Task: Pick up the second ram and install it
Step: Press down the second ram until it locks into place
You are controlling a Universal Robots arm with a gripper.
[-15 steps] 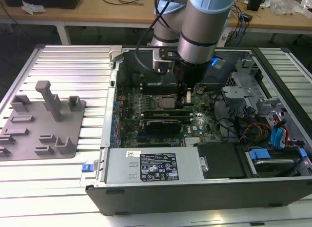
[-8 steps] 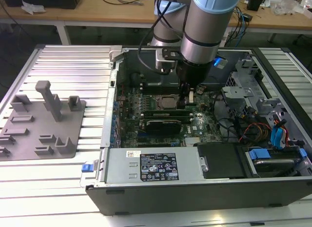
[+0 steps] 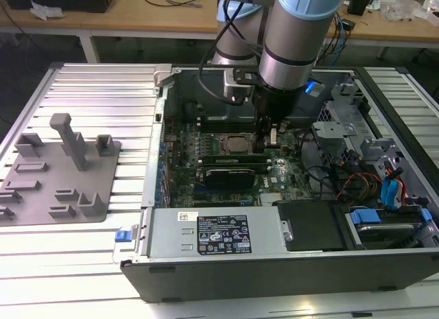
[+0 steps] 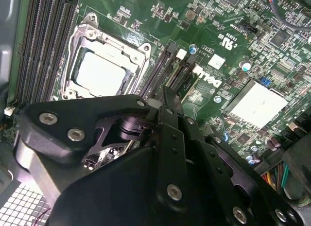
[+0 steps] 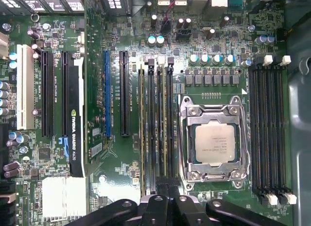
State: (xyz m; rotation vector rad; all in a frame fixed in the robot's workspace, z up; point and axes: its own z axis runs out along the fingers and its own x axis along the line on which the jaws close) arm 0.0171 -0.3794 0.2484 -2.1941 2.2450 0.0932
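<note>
Both wrist views above motherboard

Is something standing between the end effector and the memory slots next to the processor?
Nothing visible does. The end effector sits right over the memory slots beside the processor; the black card lies apart, to one side.

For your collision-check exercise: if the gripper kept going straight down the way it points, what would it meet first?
Most likely the memory slots beside the processor, since the gripper hangs right over them, pointing at the motherboard. Its height above them is unclear.
</note>
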